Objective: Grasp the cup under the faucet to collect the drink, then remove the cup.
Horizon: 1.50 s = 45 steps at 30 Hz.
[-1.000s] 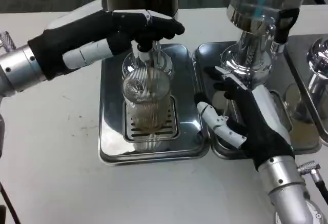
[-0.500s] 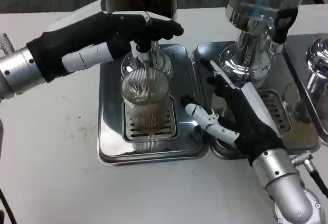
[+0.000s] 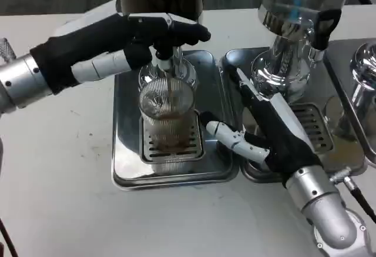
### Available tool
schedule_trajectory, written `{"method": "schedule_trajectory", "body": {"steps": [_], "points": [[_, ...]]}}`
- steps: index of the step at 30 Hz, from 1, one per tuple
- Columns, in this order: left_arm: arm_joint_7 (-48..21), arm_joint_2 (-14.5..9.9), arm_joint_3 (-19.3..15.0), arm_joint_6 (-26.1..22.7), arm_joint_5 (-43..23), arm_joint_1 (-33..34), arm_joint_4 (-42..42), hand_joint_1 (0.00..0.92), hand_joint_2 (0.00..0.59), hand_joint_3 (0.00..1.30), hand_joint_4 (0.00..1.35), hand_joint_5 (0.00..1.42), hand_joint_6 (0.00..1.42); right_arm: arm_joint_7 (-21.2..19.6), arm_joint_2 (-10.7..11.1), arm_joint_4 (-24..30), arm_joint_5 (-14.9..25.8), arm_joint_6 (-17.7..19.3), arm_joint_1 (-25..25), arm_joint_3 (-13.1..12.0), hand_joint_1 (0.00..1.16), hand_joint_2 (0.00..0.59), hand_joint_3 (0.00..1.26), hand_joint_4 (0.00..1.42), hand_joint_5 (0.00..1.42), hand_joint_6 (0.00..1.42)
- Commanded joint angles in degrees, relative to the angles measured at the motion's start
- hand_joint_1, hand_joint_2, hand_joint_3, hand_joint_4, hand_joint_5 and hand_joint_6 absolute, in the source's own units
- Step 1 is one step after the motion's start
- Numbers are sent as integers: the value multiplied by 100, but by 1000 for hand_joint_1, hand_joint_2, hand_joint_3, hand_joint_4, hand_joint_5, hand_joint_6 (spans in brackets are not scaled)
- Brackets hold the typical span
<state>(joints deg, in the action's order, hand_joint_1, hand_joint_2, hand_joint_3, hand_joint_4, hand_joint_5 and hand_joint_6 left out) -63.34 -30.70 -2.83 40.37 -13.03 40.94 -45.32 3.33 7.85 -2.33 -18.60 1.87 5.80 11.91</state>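
White tabletop carries steel drip trays [image 3: 126, 127] under two dispensers. Set on the grille beneath the faucet [image 3: 165, 63], the ribbed glass cup [image 3: 167, 119] catches a brown stream. To keep it flowing, the left hand [image 3: 126, 39] presses the tap; the right hand [image 3: 264, 133] waits beside the cup, fingers spread, holding nothing.

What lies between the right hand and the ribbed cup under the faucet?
In the head view, only bare shiny metal of the drip tray separates the right hand from the ribbed cup; the hand isn't touching it.

You are looking at a second dispenser [image 3: 296, 27] standing on its own steel tray [image 3: 314, 129]. Both are sitting on the white table [image 3: 53, 180].
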Motion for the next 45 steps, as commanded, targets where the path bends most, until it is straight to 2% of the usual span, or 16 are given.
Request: {"method": "schedule_trajectory", "body": {"steps": [1,21,45], "points": [[-130,-26,185,110,162,-185,81,0,52,282,169,179,169,81,28,-80,64,-69,156,-33,451,235,0,0,0,19],[-55,-78,250,163,158,-182,46,0,57,295,171,179,181,143,16,-408,206,-73,469,-84,453,238,0,0,0,16],[-18,-130,276,159,116,-293,195,0,57,295,180,179,184,261,-105,-1005,476,56,1014,-53,459,241,0,0,0,26]]}}
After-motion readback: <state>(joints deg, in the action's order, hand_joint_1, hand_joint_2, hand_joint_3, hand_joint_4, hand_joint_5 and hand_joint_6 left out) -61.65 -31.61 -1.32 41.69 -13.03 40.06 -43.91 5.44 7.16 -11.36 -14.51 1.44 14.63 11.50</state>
